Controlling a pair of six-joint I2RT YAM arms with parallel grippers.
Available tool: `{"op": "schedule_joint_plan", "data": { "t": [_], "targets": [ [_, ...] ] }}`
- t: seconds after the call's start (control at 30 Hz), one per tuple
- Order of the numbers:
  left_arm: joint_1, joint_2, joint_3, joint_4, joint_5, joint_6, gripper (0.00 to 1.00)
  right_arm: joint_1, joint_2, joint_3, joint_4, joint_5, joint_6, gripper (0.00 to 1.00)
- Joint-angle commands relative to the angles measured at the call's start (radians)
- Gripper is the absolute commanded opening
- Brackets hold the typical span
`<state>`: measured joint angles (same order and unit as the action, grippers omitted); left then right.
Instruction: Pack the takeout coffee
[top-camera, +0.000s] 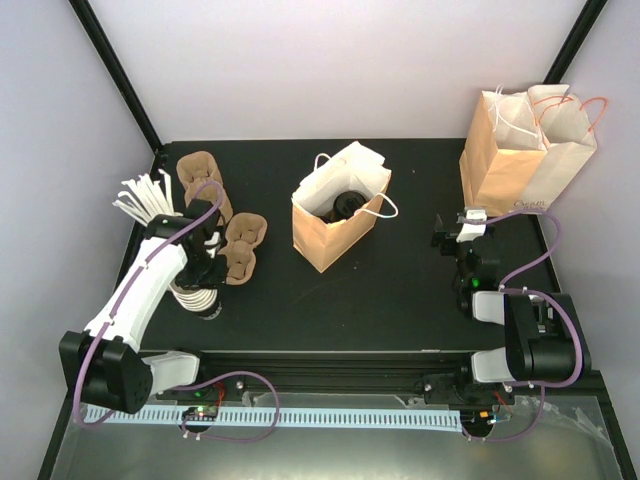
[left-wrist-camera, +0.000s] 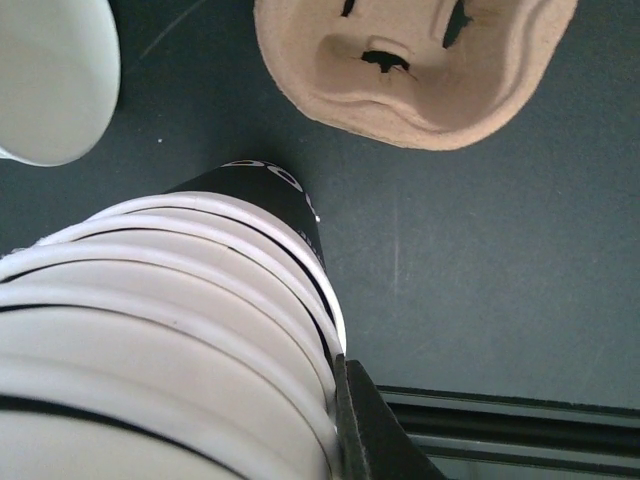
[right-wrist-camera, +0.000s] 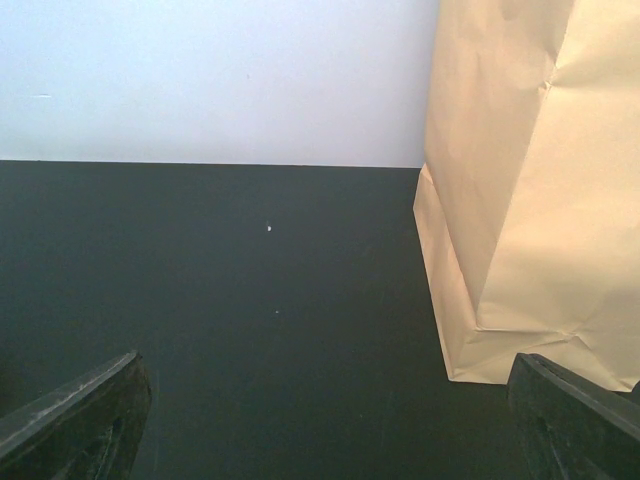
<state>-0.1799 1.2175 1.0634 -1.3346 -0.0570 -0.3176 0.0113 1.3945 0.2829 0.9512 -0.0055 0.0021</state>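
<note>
Left gripper (top-camera: 205, 268) clamped shut on stack of white paper cups (left-wrist-camera: 170, 330), just beside pulp cup carrier (left-wrist-camera: 410, 70) on tabletop (top-camera: 400, 290). Right gripper (right-wrist-camera: 320, 410) spread wide, nothing held, near tall brown bag (right-wrist-camera: 530, 180). Takeout coffee (top-camera: 347, 205) visible as black disc inside centre paper bag (top-camera: 322, 238).

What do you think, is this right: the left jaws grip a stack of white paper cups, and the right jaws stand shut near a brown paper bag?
Not quite: the right jaws stand open, as the right wrist view shows. The left jaws do grip the stack of white paper cups, and the brown paper bag is near.
</note>
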Motion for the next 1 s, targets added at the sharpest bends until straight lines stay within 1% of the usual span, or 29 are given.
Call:
{"op": "schedule_joint_plan", "data": {
  "t": [0.0, 0.13, 0.23, 0.37, 0.5, 0.57, 0.7, 0.97],
  "targets": [
    [-0.026, -0.016, 0.051, -0.025, 0.106, 0.026, 0.02, -0.004, 0.004, 0.004, 0.056, 0.013, 0.0, 1.0],
    [-0.034, 0.005, 0.093, -0.058, 0.185, 0.038, 0.02, -0.003, 0.004, 0.004, 0.057, 0.014, 0.0, 1.0],
    [-0.049, 0.007, 0.111, -0.054, 0.241, 0.031, 0.01, -0.005, 0.003, 0.004, 0.057, 0.014, -0.001, 1.0],
    [-0.086, 0.002, 0.121, -0.016, 0.283, 0.004, 0.02, -0.006, 0.005, 0.004, 0.057, 0.013, -0.001, 1.0],
    [-0.158, 0.022, 0.128, 0.059, 0.312, -0.034, 0.02, -0.004, 0.004, 0.004, 0.057, 0.013, 0.0, 1.0],
    [-0.204, 0.051, 0.146, 0.087, 0.312, -0.045, 0.02, -0.004, 0.004, 0.004, 0.056, 0.014, 0.0, 1.0],
    [-0.292, 0.14, 0.2, 0.081, 0.273, -0.042, 0.02, -0.004, 0.005, 0.004, 0.058, 0.013, -0.001, 1.0],
    [-0.389, 0.236, 0.299, 0.103, 0.197, -0.001, 0.02, -0.004, 0.004, 0.004, 0.056, 0.013, 0.0, 1.0]
  ]
}}
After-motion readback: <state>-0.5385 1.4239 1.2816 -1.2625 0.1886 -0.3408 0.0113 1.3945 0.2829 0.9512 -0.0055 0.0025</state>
